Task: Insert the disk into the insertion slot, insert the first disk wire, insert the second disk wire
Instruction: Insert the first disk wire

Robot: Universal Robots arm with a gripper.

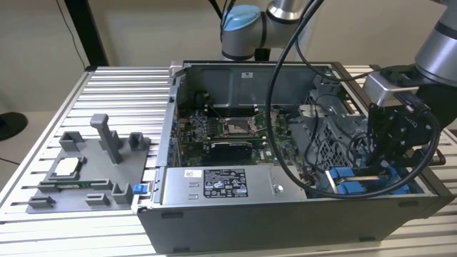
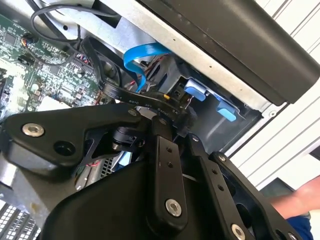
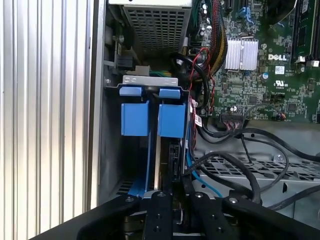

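Arm's base joint with the blue cap (image 1: 241,21) sits at the back. A fat grey link (image 1: 439,45) comes in from the exterior view's right and drops to the wrist (image 1: 391,85). The black gripper (image 1: 396,166) hangs off that, pointing pretty much straight down and sitting low. In both wrist views you're looking along its black body, and the linkage bars (image 2: 165,170) with their silver screws angle in toward each other.
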